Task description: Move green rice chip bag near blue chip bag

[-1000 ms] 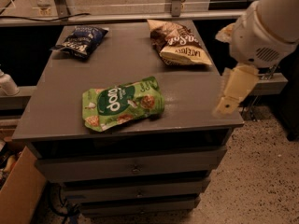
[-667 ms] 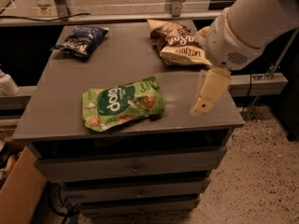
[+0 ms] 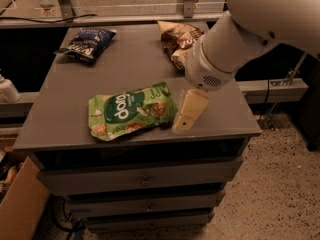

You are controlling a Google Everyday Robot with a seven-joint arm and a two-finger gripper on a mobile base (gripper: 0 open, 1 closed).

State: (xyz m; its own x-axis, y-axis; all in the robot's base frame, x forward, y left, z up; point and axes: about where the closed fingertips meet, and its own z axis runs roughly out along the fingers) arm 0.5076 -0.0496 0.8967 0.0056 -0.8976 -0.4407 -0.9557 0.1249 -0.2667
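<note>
The green rice chip bag point(image 3: 131, 110) lies flat near the front middle of the grey cabinet top point(image 3: 65, 114). The blue chip bag point(image 3: 86, 38) lies at the far left corner, well apart from the green bag. My gripper point(image 3: 186, 115) is cream-coloured and hangs from the big white arm point(image 3: 235, 39). It points down just beside the right edge of the green bag, low over the cabinet top. It holds nothing that I can see.
A brown and cream chip bag point(image 3: 177, 40) lies at the far right, partly hidden by my arm. The cabinet has drawers point(image 3: 145, 181) below. A cardboard box point(image 3: 20, 204) stands on the floor at the left. A metal rail point(image 3: 125, 19) runs behind.
My arm and gripper have moved left across the cabinet top, from its right edge to just beside the green bag. The bags have not moved.
</note>
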